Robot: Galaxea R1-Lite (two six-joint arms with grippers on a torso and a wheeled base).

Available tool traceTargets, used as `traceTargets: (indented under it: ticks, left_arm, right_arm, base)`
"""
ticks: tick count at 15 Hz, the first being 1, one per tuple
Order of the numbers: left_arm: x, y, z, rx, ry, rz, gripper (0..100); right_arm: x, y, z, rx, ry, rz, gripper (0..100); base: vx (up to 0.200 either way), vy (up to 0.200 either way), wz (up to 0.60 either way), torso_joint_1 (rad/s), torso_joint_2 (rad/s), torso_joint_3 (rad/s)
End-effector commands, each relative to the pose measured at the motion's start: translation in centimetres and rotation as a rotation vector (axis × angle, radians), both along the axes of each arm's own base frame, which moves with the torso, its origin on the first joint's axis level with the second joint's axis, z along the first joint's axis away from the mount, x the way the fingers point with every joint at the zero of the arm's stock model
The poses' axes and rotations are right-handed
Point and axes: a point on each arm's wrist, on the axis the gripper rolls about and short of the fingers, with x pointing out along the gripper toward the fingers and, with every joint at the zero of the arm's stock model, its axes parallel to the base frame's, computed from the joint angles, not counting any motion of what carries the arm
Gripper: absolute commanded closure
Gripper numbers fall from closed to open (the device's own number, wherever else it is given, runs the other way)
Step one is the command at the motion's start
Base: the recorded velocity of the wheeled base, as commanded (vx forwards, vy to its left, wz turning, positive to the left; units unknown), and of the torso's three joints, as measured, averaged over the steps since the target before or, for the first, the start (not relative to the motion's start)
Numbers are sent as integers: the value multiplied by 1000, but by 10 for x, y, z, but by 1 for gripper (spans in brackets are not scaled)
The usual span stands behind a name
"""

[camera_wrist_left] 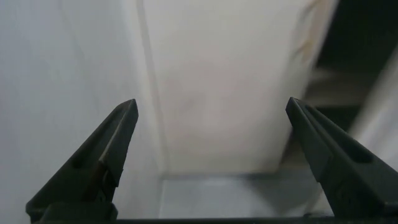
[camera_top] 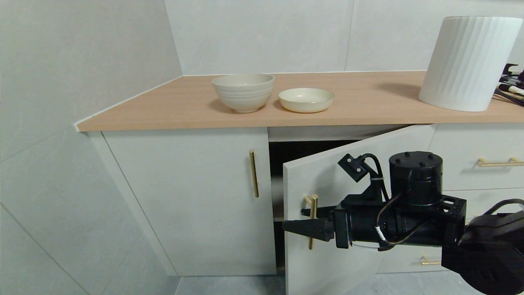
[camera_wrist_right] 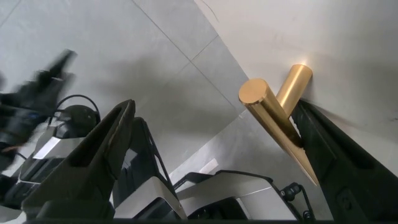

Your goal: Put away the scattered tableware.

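Note:
A deep beige bowl (camera_top: pixel 243 91) and a shallow cream dish (camera_top: pixel 306 99) stand side by side on the wooden countertop (camera_top: pixel 368 106). Below them the right cabinet door (camera_top: pixel 327 172) is swung partly open, with a dark gap behind it. My right gripper (camera_top: pixel 294 219) is open at that door's gold handle (camera_top: pixel 313 221). In the right wrist view the handle (camera_wrist_right: pixel 273 118) lies between the spread fingers of my right gripper (camera_wrist_right: pixel 211 109), close to one of them. My left gripper (camera_wrist_left: pixel 211 102) is open and holds nothing, facing a pale cabinet panel (camera_wrist_left: pixel 217 81) near the floor.
The left cabinet door (camera_top: pixel 192 196) with its gold handle (camera_top: pixel 254 173) is closed. A tall white ribbed container (camera_top: pixel 466 61) stands at the counter's right, with dark utensils (camera_top: pixel 511 86) behind it. Drawers with gold pulls (camera_top: pixel 497 163) are at the right. A wall closes off the left side.

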Motion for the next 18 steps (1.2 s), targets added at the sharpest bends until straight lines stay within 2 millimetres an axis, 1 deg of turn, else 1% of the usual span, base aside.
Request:
traceTargets:
  ticks: [1, 2, 3, 4, 5, 6, 7, 8, 9, 10, 12, 15, 18]
  left_arm:
    - [11, -3, 40, -5, 133, -174, 0]
    - [16, -4, 49, -7, 156, -220, 0]
    - [38, -7, 70, -23, 244, -330, 0]
    - [48, -8, 77, -28, 275, -361, 0]
    - [69, -10, 94, -39, 320, -409, 0]
    - [85, -11, 105, -50, 344, -436, 0]
    - [118, -13, 114, -77, 395, -500, 0]
    - [141, -15, 113, -87, 416, -536, 0]
    - [158, -17, 106, -96, 441, -563, 0]
    - [166, -21, 94, -98, 488, -592, 0]
    - [171, -26, 79, -108, 543, -617, 0]
    - [172, -30, 78, -159, 561, -634, 0]
    - [173, -30, 78, -162, 556, -634, 0]
  right_arm:
    - [0, 0, 1, 1, -2, 0, 0]
    - [0, 0, 1, 2, -3, -1, 0]
    - [-1, 0, 2, 3, -5, -3, 0]
    - [-1, 0, 2, 3, -5, -3, 0]
    - [-1, 0, 1, 2, -3, -3, 0]
    - [-1, 0, 1, 2, -3, -3, 0]
    - [-1, -1, 0, 0, -1, -3, 0]
    - [0, 0, 0, 5, -7, -3, 0]
    - [0, 0, -1, 3, -5, -4, 0]
    - [1, 1, -3, 0, -1, -3, 0]
    - [2, 1, -5, -3, 1, -3, 0]
    - [3, 2, -6, -6, 5, -3, 0]
    - [3, 2, -7, -7, 8, -3, 0]
  base:
    - [0, 0, 0, 0, 0, 0]
    - [0, 0, 0, 0, 0, 0]
    - [0, 0, 0, 0, 0, 0]
    - [0, 0, 0, 0, 0, 0]
    - [0, 0, 0, 0, 0, 0]
    - [0, 0, 0, 0, 0, 0]
    - [0, 0, 0, 0, 0, 0]
    - [0, 0, 0, 0, 0, 0]
    - [0, 0, 0, 0, 0, 0]
    - [0, 0, 0, 0, 0, 0]
    - [0, 0, 0, 0, 0, 0]
    - [0, 0, 0, 0, 0, 0]
    - [0, 0, 0, 0, 0, 0]
